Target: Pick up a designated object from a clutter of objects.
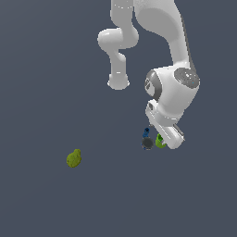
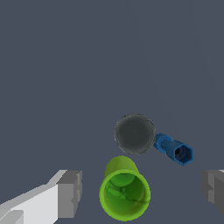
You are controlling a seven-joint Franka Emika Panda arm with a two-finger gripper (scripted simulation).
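Note:
The designated object is a small lime-green cup (image 2: pixel 124 192) lying with its hollow mouth toward the wrist camera; in the exterior view only a sliver of the cup (image 1: pixel 160 141) shows beside the hand. My gripper (image 2: pixel 142 189) is open, with one grey finger on each side of the cup and clear gaps between pads and cup. The gripper (image 1: pixel 167 140) hangs low over the floor. Close beside the cup lies the blue and dark grey item (image 2: pixel 151 140), also seen as the blue and grey item (image 1: pixel 147 140). The olive-yellow pear-shaped lump (image 1: pixel 73 158) sits far off toward the exterior view's left.
The floor is a plain dark grey-blue surface (image 1: pixel 55 83). The white arm (image 1: pixel 162 46) rises above the hand in the exterior view.

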